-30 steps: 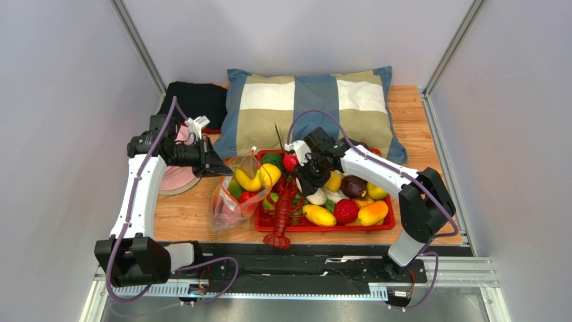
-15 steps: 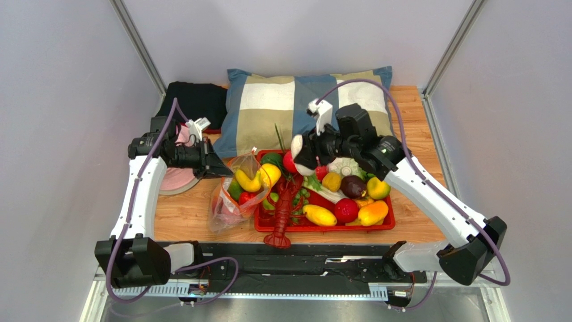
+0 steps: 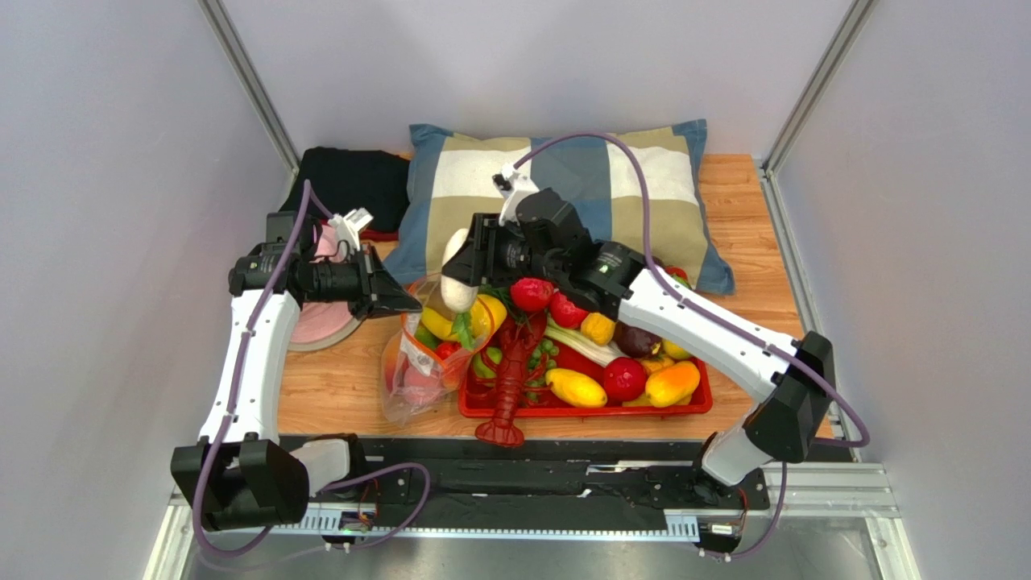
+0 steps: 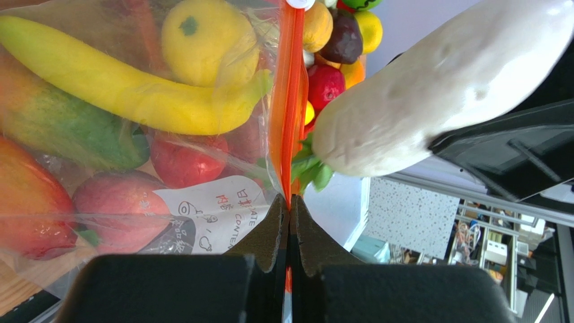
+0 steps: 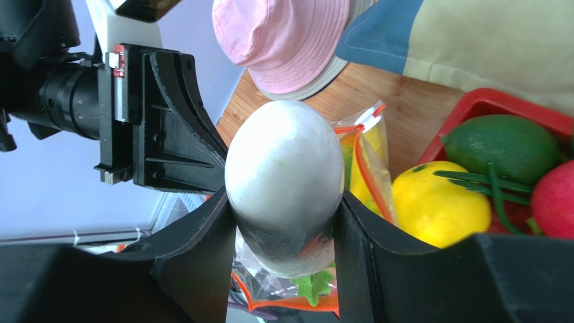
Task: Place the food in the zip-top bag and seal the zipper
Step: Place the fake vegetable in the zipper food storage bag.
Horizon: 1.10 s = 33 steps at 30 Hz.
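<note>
Top external view: the right pincer (image 3: 460, 276) has swung left since a second ago. It was down among the food in the tray (image 3: 581, 411), then raised half a second ago. Now it hangs over the mouth of the bag (image 3: 412, 363). It is closed on a white radish (image 3: 456, 268), one finger against each side. In the right wrist view the radish (image 5: 283, 155) has its green leaves at the lower end. The left wrist view shows those leaves just beside the zipper (image 4: 291, 101); whether they touch it I cannot tell.

The right arm (image 3: 702, 326) now bends at a low elbow on the right. From there it stretches up and left across the tray to a wrist in front of the pillow (image 3: 569, 181).

The left pincer (image 4: 290, 225) has kept its place, clamped shut on the zipper and holding the bag's mouth up. The left arm (image 3: 248, 363) rises straight from its base, then turns right toward the bag.

Inside the bag lie a banana (image 4: 128, 91), a mango (image 4: 60, 128) and red fruits. A white label (image 4: 215, 208) on the bag carries a small drawing and print. Only fragments such as "CONTE" can be read.

A red lobster (image 3: 508, 387) hangs over the tray's front rim. A pink hat (image 3: 317, 320) lies on the wooden surface (image 3: 327, 387) left of the bag.
</note>
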Each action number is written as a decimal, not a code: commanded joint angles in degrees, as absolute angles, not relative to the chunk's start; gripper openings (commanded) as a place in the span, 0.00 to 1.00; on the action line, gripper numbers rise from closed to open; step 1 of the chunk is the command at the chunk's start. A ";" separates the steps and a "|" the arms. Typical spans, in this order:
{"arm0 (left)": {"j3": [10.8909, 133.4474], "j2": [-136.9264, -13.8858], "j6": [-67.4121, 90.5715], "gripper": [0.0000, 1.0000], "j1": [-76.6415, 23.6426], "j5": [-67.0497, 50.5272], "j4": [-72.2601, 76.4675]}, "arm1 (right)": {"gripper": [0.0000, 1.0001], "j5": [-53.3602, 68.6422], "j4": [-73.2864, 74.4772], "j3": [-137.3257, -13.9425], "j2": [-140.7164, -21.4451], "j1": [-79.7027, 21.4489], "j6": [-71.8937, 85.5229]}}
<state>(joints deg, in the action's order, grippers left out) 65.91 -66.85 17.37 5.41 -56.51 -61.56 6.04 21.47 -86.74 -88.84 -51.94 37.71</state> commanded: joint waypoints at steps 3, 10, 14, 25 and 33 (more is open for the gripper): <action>65.48 -64.34 20.04 0.00 7.12 -59.33 -58.71 | 0.01 3.07 14.42 -87.11 -91.40 -55.98 42.89; 63.99 -63.19 23.55 0.00 8.35 -60.11 -55.47 | 0.00 4.65 18.73 -87.37 -96.94 -56.16 43.32; 63.81 -62.75 24.87 0.00 8.88 -60.21 -54.14 | 0.00 7.38 16.88 -87.71 -98.08 -56.34 45.17; 61.08 -61.61 25.40 0.00 10.28 -61.26 -53.00 | 0.73 10.64 17.66 -85.70 -95.19 -59.59 31.39; 62.67 -61.52 20.66 0.00 10.63 -60.99 -57.30 | 0.89 11.42 25.22 -85.59 -88.08 -58.02 20.84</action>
<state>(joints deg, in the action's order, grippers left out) 60.97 -62.78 23.62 10.00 -59.05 -55.42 10.09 23.44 -84.16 -94.91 -59.42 28.42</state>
